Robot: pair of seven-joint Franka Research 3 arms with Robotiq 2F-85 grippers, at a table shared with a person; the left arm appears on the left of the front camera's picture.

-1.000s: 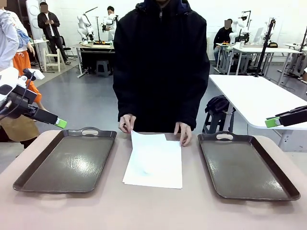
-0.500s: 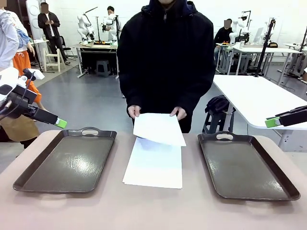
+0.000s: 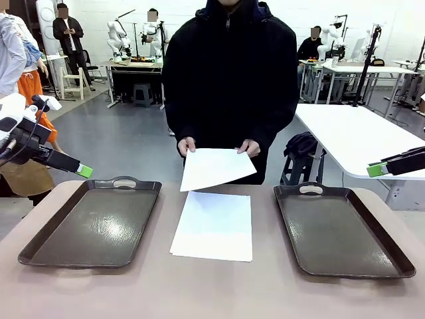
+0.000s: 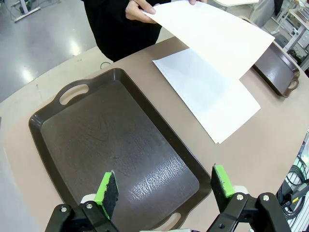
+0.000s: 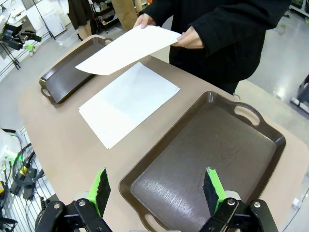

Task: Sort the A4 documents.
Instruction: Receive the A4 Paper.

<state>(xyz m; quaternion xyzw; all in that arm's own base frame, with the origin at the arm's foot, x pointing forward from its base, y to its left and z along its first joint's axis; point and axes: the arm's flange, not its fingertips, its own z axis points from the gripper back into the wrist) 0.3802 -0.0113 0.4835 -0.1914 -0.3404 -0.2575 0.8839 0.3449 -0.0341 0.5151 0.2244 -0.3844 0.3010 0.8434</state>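
Both spread wide, left claw (image 4: 164, 186) and right claw (image 5: 157, 186). A small pile of thin white paper sheets (image 3: 214, 226) lies centre frame on the counter (image 3: 133, 292). Another sheet (image 3: 216, 167) hangs from the person's hands (image 3: 187, 145) above it. Flimsy stuff, could crumple if pinched.

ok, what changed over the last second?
The person's hands took the top sheet off the pile and lifted it toward their chest. It is now held in the air over the pile's far edge. The pile itself, the left tray, the right tray, the open left gripper and the open right gripper stayed put.
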